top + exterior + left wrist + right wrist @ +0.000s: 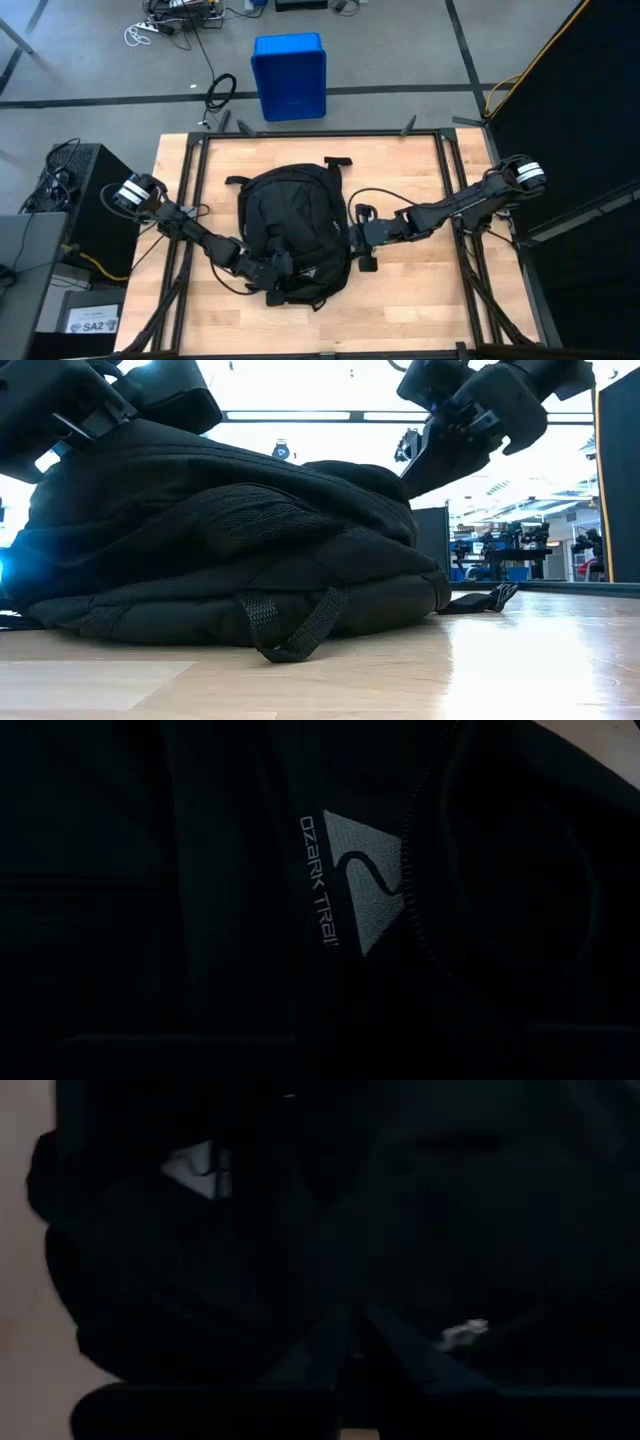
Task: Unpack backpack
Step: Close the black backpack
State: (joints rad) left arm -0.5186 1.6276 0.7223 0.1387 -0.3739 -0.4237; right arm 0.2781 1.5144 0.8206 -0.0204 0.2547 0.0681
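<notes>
Black fabric fills my screens: the backpack [293, 235] lies mid-table [420, 300]. My right gripper [356, 238] is clenched at its side edge. My left gripper [272, 268] presses its near end; I cannot tell its fingers' state.
</notes>
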